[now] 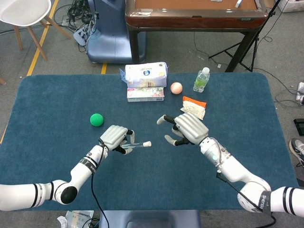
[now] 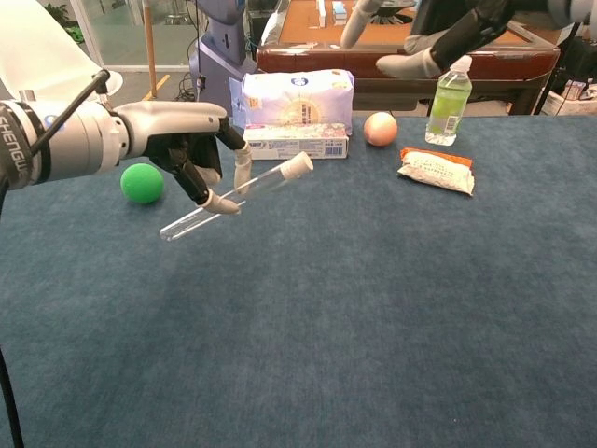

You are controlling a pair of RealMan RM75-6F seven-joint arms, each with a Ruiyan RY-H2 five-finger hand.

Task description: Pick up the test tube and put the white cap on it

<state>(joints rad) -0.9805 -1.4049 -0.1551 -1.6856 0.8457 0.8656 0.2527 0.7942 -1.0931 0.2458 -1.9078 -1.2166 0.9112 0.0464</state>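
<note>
My left hand [image 1: 115, 138] [image 2: 191, 140] pinches a clear test tube [image 2: 224, 200] [image 1: 137, 144] above the blue table mat. The tube lies tilted, almost level, its closed end low to the left. A white cap [image 2: 298, 165] [image 1: 147, 143] sits on its raised right end. My right hand [image 1: 187, 128] [image 2: 429, 42] is off to the right and higher, fingers spread, holding nothing. Only its fingers show at the top of the chest view.
A green ball [image 1: 97, 119] [image 2: 142, 183] lies left of the left hand. Behind are a tissue pack on a box [image 1: 145, 81] [image 2: 297, 112], a peach ball [image 1: 176, 88] [image 2: 379, 129], a water bottle [image 1: 201, 79] [image 2: 448, 105] and a snack packet [image 1: 193, 108] [image 2: 435, 170].
</note>
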